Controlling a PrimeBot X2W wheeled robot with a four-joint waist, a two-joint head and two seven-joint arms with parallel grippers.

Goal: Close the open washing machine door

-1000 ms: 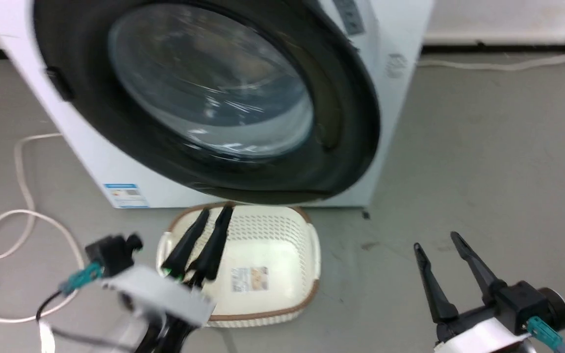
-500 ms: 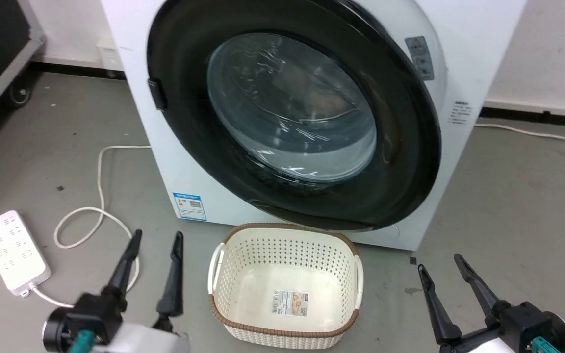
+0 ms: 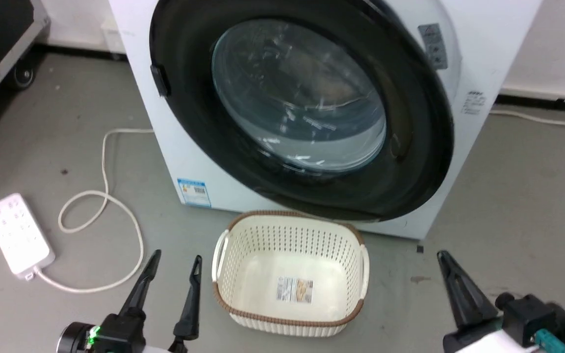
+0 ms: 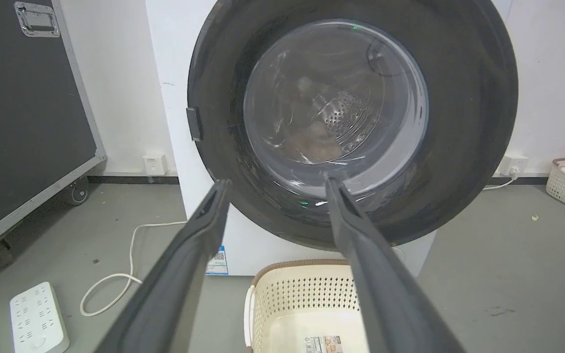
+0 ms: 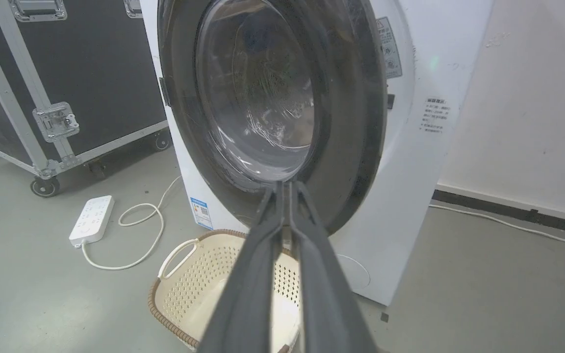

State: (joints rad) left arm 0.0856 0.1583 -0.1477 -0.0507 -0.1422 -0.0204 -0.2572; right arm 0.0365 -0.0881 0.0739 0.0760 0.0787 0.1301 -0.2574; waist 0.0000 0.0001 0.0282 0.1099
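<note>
Washing machine door (image 3: 302,108): round, glossy black with a bulging glass window, set on the front of the white washing machine (image 3: 189,162) at the middle of the head view. It stands ajar, swung out from the machine's front.

Far left: a white power strip (image 3: 17,233) on the floor, its cable (image 3: 101,206) looping toward the machine.

Left gripper (image 3: 177,255): low at the lower left, above the floor just left of the basket. Its fingers point up toward the machine, spread wide and holding nothing. In the left wrist view both fingers (image 4: 204,220) frame the lower part of the door, clear of it.

Centre: a cream perforated laundry basket (image 3: 287,240) on the floor in front of the machine, below the door.

Right gripper (image 3: 444,257): low at the lower right, well apart from the door. Its fingers are pressed together to one point with nothing between them.

Change noted: half a second ago the right fingers stood apart in a V; they are now together. The left fingers are spread as before. The head camera has shifted slightly.
</note>
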